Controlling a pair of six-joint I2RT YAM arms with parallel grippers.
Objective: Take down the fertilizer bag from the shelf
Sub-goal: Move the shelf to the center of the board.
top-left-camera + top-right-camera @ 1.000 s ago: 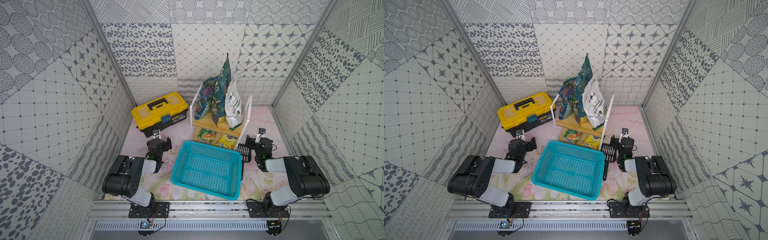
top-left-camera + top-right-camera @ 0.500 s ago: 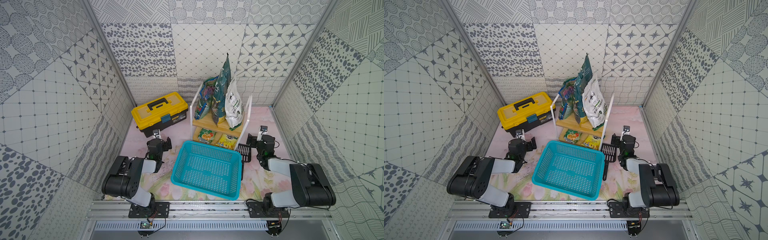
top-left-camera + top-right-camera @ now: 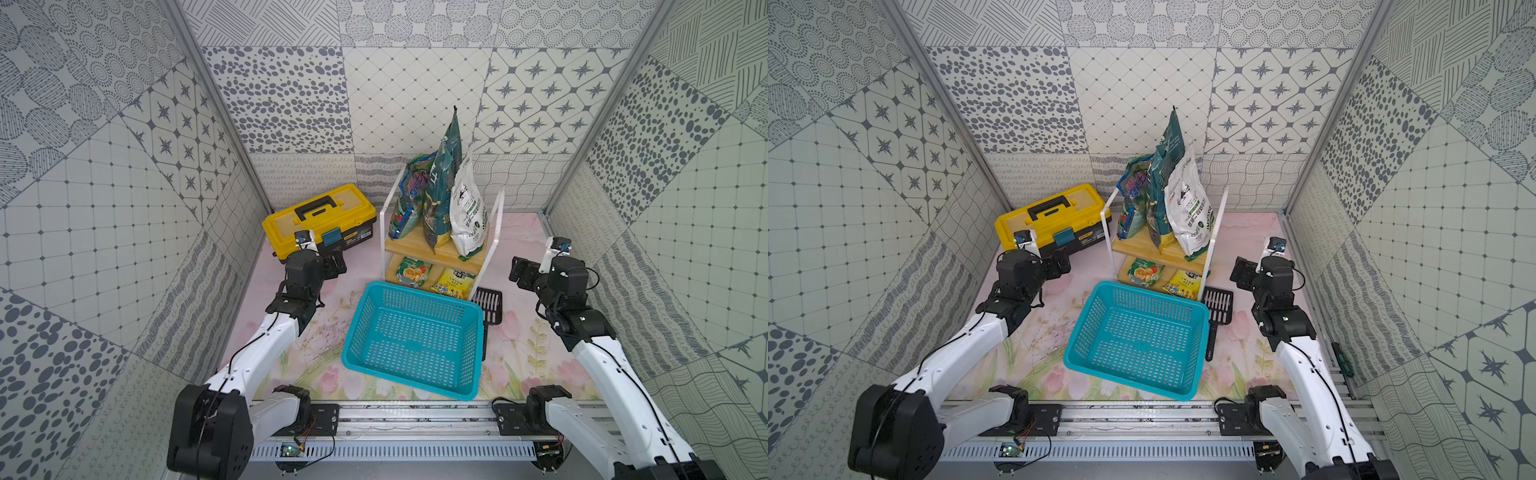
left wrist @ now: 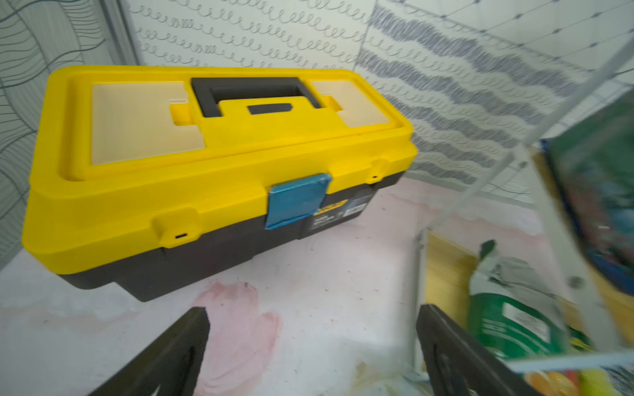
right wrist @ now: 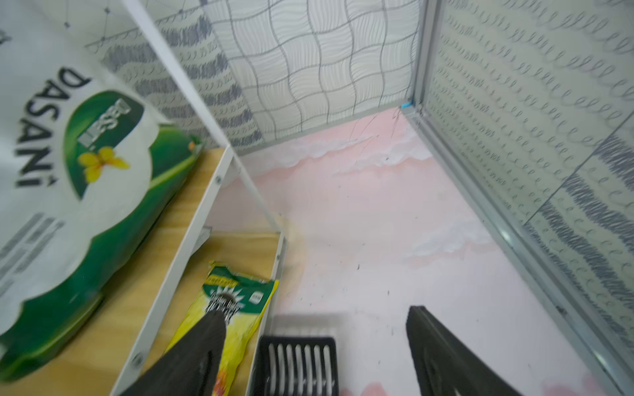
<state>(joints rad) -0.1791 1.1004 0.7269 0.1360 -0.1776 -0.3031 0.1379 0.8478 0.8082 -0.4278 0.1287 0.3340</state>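
Two grippers, both wide and empty. The left gripper faces one yellow toolbox. The right gripper hangs near the shelf. Three bags stand upright on its top board: the white fertilizer bag nearest that gripper, a teal bag and a blue-green bag. Two packets lie below. One basket and one black scoop sit in front.

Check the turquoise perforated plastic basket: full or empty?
Empty. The turquoise perforated plastic basket shows only its bare mesh floor in both top views.
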